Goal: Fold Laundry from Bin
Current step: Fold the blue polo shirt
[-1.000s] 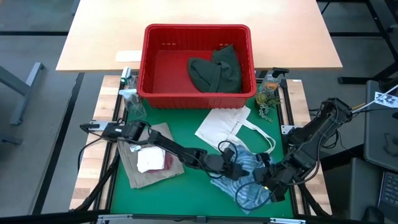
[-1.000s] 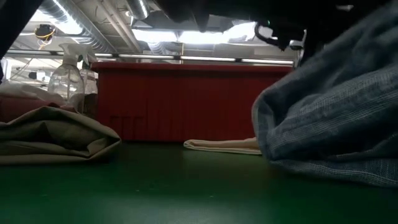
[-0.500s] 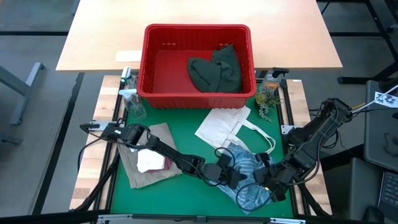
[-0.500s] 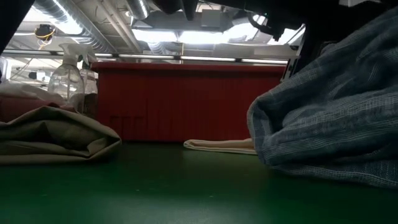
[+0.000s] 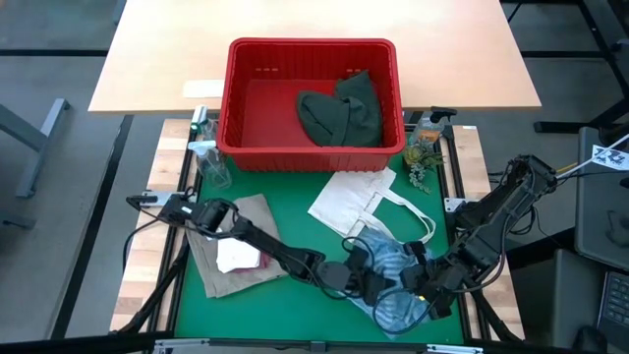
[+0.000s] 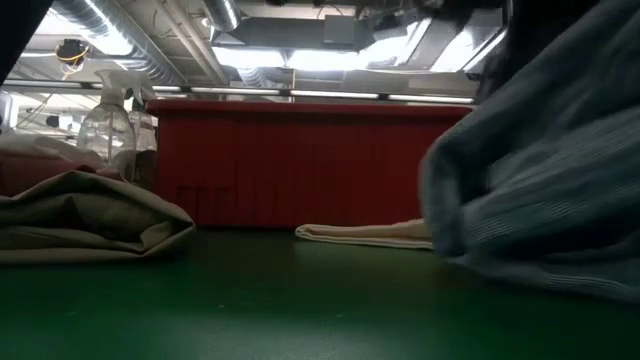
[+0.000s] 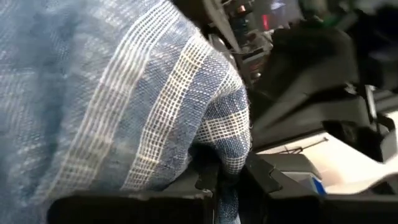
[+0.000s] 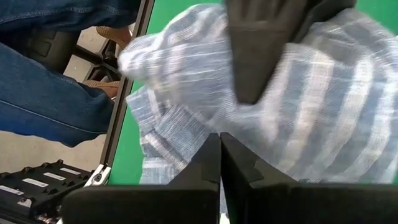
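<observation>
Laundry is in 3 places: the blue-white striped shirt [image 5: 393, 285] is held up over the green mat [image 5: 305, 231] at its near right, the tan garment [image 5: 231, 258] with a small white cloth [image 5: 236, 254] and a small maroon cloth [image 5: 265, 256] on it sits at the left, and the dark green garment [image 5: 339, 113] rests in the red bin [image 5: 236, 88]. Both grippers pinch the shirt: the left gripper [image 7: 227, 180] is nearly closed on a fold, and the right gripper [image 8: 219, 162] is fully closed on its edge. A white tote bag [image 5: 359, 202] lies between bin and shirt.

Two dark jointed arms — left arm [image 5: 257, 239], right arm [image 5: 496, 221] — trailing thin black cables.
</observation>
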### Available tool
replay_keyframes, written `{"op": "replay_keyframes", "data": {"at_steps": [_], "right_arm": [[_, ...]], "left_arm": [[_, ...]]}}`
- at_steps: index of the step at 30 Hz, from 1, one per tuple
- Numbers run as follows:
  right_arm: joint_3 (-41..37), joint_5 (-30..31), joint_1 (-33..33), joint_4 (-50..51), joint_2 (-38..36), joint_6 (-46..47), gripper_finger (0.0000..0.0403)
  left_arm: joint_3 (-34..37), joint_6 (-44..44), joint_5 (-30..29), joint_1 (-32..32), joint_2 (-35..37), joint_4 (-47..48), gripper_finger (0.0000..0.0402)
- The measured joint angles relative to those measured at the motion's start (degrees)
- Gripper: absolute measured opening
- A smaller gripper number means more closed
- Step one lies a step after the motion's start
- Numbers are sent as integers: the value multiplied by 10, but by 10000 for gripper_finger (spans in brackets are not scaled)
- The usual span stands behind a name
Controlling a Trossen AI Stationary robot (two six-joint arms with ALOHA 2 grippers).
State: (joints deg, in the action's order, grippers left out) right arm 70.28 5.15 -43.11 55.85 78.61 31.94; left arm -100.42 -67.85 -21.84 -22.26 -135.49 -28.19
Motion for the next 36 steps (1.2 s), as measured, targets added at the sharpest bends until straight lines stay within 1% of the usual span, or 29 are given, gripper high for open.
{"op": "replay_keyframes", "data": {"at_steps": [3,6,9,14,16,19,21,24,27,29,33,36], "right_arm": [[0,-2,0,0,0,1,1],[0,-12,-1,3,0,1,1],[0,-25,-1,4,0,7,1],[0,-31,0,1,0,8,1],[1,-50,0,6,0,8,1],[21,-86,0,50,0,8,1],[36,-87,0,78,0,8,1],[61,-62,0,109,0,8,1],[74,-33,0,114,0,7,1],[78,-21,0,111,0,7,1],[78,-26,0,107,0,10,1],[78,-33,0,107,0,13,1]], "left_arm": [[-55,32,1,-4,-34,0,28],[-99,52,33,-1,-64,5,28],[-109,35,57,4,-74,6,28],[-109,-11,64,9,-77,39,33],[-109,-24,63,9,-78,57,46],[-109,-26,60,9,-78,63,74],[-109,-30,55,9,-78,63,95],[-109,-22,48,13,-78,61,123],[-109,6,50,23,-78,39,141],[-109,34,71,29,-78,11,145],[-109,158,154,35,-78,-87,142],[-110,233,215,38,-78,-115,136]]}}
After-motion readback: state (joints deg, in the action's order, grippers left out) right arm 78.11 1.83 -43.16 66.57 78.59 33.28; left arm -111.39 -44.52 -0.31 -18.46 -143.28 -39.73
